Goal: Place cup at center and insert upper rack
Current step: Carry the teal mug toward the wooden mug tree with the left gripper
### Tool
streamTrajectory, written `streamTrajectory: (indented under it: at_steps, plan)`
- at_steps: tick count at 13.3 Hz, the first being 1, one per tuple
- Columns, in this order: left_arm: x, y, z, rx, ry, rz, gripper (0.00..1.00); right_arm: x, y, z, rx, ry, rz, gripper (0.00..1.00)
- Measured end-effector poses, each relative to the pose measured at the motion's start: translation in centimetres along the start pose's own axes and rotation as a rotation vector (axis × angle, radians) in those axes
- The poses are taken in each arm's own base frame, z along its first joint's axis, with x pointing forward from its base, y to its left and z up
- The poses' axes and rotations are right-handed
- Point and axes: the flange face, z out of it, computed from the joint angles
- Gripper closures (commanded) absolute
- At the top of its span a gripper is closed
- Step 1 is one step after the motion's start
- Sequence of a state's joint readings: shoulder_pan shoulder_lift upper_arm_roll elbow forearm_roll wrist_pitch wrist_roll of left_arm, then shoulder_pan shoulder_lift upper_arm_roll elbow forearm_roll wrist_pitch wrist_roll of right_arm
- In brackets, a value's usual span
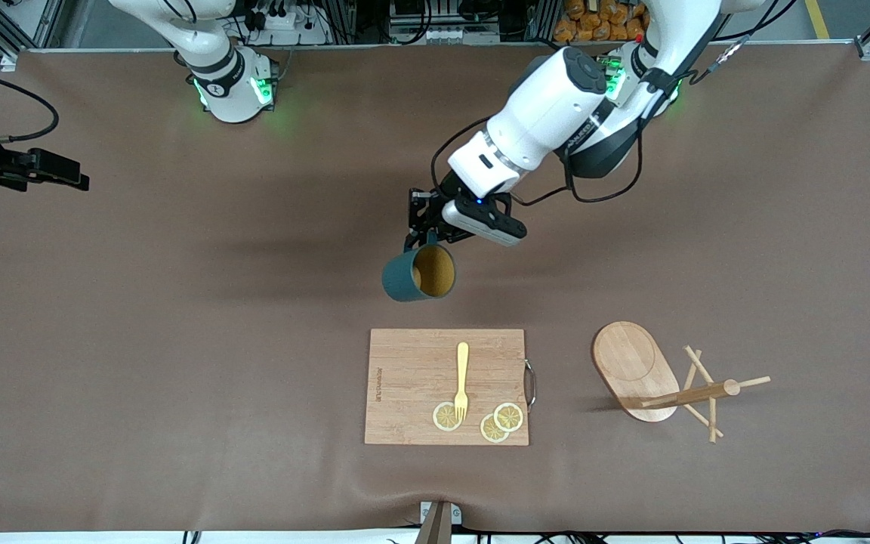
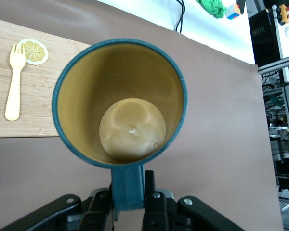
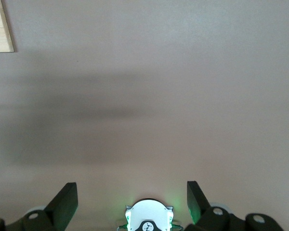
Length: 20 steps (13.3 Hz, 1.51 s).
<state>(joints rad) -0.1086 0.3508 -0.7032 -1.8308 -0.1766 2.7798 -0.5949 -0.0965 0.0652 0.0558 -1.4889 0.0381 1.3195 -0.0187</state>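
Holding cup point(image 1: 418, 273) by its handle, left gripper point(image 2: 130, 204) clenched, over bare table above cutting board point(image 1: 446, 386). Rigid, likely ceramic: fragile, glaze slippery, handle grip lets it swing. Right gripper point(image 3: 132, 199) parked at table end, jaws released. Upper rack point(image 1: 695, 393) standing upright beside board.

Left arm: extended from its base over the table point(image 1: 178, 302) centre, wrist angled down; left gripper point(image 1: 424, 236) clamped on the cup point(image 1: 420, 273) handle, cup aloft. Right arm: waiting at the table's edge; right gripper point(image 3: 132, 197) fingers spread wide, holding nothing.
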Motion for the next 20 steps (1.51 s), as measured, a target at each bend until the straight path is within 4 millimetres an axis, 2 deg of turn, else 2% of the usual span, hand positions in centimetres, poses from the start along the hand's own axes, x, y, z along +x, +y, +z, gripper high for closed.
streamTrajectory:
  at_steps: [3,7,13,20]
  plan:
    - [1.4,-0.8,-0.5,-0.002,-0.008,-0.043,1.00,0.1,0.0,0.1,0.000,-0.001,0.000,0.00]
    - [3.3,-0.4,-1.5,-0.020,-0.053,-0.116,1.00,0.1,0.0,0.1,0.000,-0.003,0.000,0.00]
    - [6.5,-1.3,-3.1,-0.067,-0.139,-0.248,1.00,0.1,0.0,0.2,0.000,-0.004,0.001,0.00]
    - [9.9,-4.3,-4.8,-0.146,-0.263,-0.407,1.00,0.2,0.0,0.2,0.000,-0.004,0.001,0.00]
